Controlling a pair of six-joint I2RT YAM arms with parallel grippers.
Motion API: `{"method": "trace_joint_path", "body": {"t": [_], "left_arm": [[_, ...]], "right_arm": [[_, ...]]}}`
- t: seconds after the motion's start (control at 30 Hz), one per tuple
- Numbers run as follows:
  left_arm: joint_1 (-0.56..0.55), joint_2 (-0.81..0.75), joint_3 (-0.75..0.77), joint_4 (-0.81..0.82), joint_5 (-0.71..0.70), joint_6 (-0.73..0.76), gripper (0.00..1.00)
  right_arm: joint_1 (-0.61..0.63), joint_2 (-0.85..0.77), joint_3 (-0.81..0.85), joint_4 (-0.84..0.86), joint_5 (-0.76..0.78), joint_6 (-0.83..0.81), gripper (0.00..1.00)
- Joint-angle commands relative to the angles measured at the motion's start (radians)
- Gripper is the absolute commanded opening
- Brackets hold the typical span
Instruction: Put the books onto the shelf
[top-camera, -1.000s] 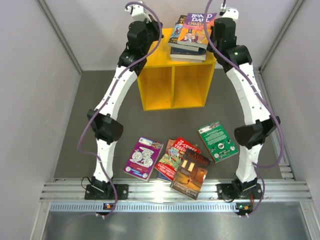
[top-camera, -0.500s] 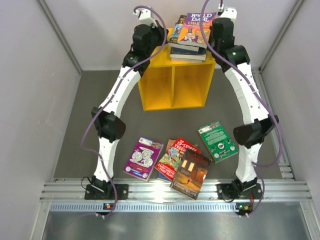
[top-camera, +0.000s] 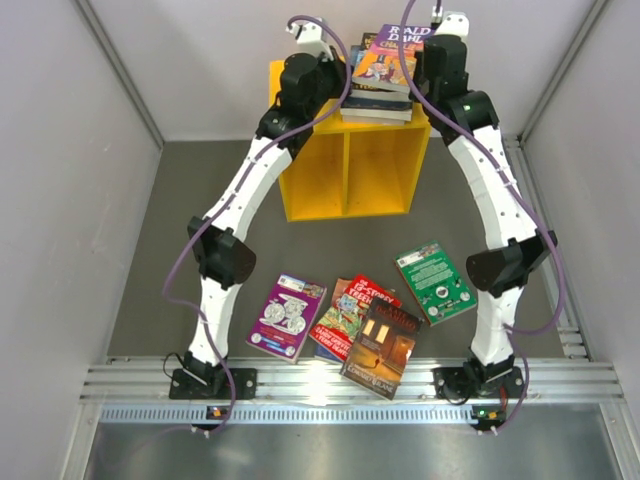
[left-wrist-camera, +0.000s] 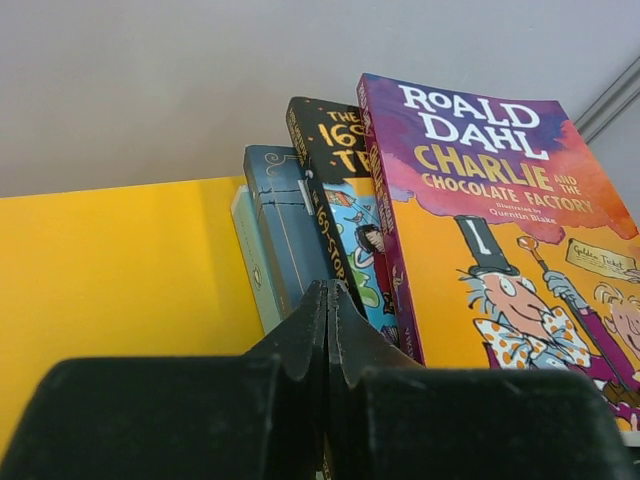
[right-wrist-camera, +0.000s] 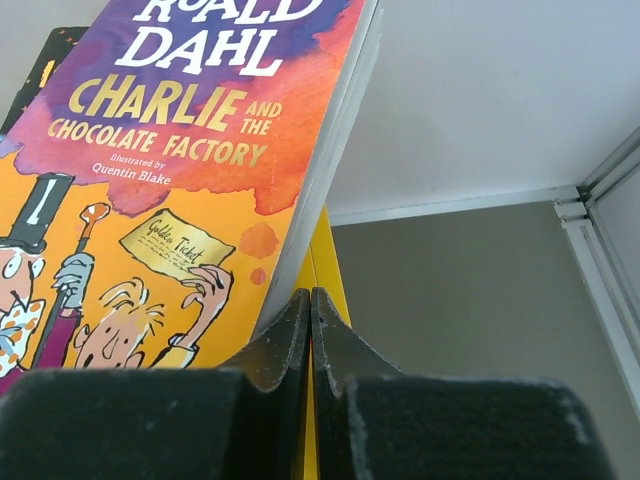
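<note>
Both arms reach to the top centre of the overhead view, where a stack of books (top-camera: 385, 75) sits on the flat top of the yellow shelf (top-camera: 347, 170). The left gripper (left-wrist-camera: 327, 290), fingers pressed together and empty, noses at the stack's left edge. The right gripper (right-wrist-camera: 310, 295), likewise closed on nothing, sits close under the top book (right-wrist-camera: 180, 150) at its right edge. This looks like squaring the pile: press evenly from both sides, low on the edges, so the top cover doesn't skid off. Five loose books (top-camera: 382, 348) lie on the table (top-camera: 200, 200) at lower centre. The top cover reads "Roald Dahl, Charlie and the Chocolate Factory, illustrated by Quentin Blake", plus "Golden Ticket". The dark book (left-wrist-camera: 320, 150) beneath shows only "THE 16…".
</note>
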Motion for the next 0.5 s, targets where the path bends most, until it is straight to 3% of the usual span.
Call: {"method": "trace_joint_path", "body": {"t": [0.0,0.23,0.47], "left_arm": [[-0.033,-0.103,-0.008,0.010,0.019,0.022,0.00],[-0.039,-0.171,-0.067,-0.012,-0.045,0.049,0.00],[-0.036,-0.264,-0.171,-0.013,-0.134,0.100,0.00]], "right_arm": [[0.031,-0.048,0.012,0.047,-0.039,-0.009,0.00],[0.038,-0.109,-0.070,0.050,-0.044,-0.008,0.00],[0.033,-0.261,-0.229,0.107,0.068,-0.003,0.03]]}}
